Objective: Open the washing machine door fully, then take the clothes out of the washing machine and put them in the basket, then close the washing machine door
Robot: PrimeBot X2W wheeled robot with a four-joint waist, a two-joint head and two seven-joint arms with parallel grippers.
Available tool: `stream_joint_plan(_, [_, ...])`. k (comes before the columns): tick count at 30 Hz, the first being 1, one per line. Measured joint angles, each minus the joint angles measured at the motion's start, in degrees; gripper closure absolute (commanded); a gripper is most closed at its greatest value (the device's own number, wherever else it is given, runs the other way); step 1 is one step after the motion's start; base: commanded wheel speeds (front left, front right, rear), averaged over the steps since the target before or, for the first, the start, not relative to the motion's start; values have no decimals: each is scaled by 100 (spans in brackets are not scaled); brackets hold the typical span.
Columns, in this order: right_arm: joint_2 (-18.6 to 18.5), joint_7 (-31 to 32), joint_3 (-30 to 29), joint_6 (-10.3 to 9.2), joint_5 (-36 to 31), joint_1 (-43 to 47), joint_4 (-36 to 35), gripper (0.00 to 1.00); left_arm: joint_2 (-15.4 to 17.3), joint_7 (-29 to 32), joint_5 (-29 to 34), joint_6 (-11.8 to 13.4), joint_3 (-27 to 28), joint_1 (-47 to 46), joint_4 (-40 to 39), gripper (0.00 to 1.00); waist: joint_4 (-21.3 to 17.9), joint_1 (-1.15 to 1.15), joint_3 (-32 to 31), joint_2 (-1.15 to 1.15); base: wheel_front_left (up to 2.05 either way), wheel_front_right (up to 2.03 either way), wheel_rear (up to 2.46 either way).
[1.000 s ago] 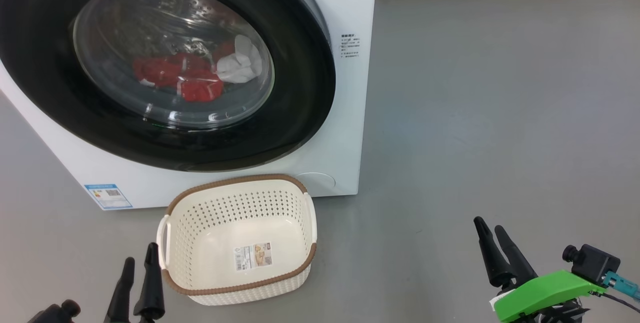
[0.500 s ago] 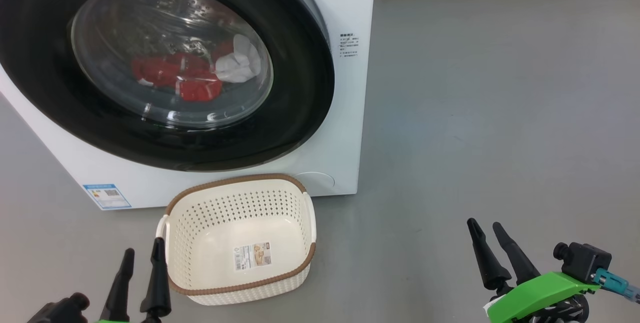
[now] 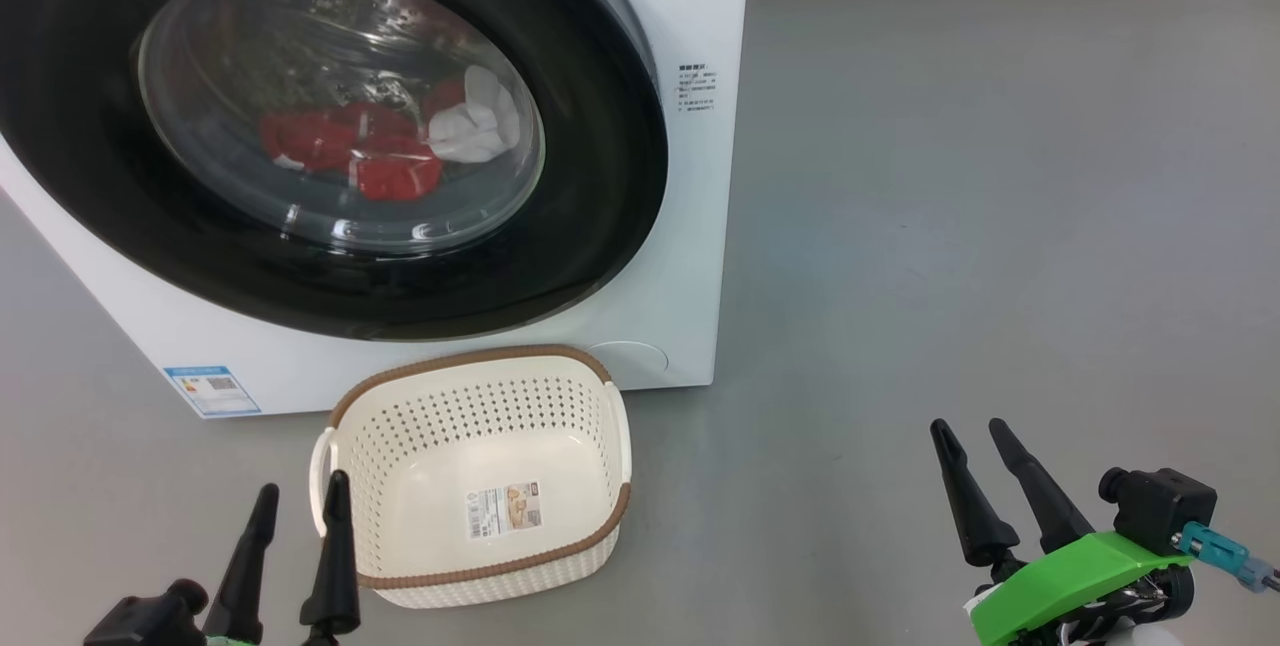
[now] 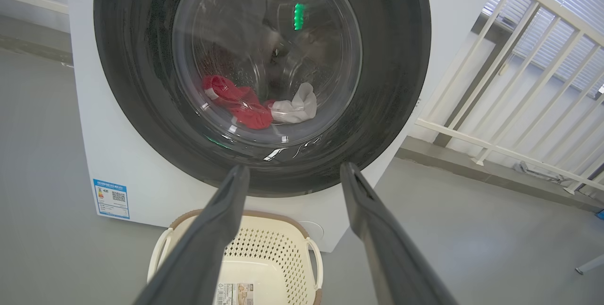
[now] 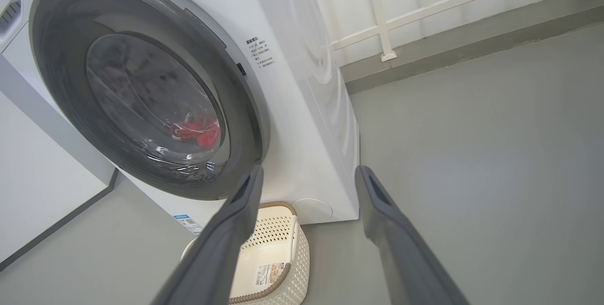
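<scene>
door: round black-rimmed glass washing machine door point(image 3: 600, 176) shut on white box washing machine point(image 3: 700, 256) | clothes: soft red and white clothes point(image 3: 390, 151) inside, behind glass | basket: cream holey plastic basket point(image 3: 470, 361) just below door, ready to catch them | fingers: left fingers point(image 3: 335, 546), right fingers point(image 3: 965, 496) spread wide, holding nothing

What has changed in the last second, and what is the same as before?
The left end effector has moved forward and toward the basket; in the head view one finger now overlaps the basket's left handle. The right end effector has edged forward and slightly left. Both are open and hold nothing. The washing machine door stays shut, the clothes stay inside, and the basket still holds no clothes.
</scene>
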Motion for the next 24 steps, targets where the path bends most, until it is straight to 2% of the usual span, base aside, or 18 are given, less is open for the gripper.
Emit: stream_joint_plan(24, [-113, -407, -54, 0, -1466, -13, -144, 0, 21, -409, 1507, -5, -107, 168, -147, 0, 14, 0, -14, 0, 0, 0, 0])
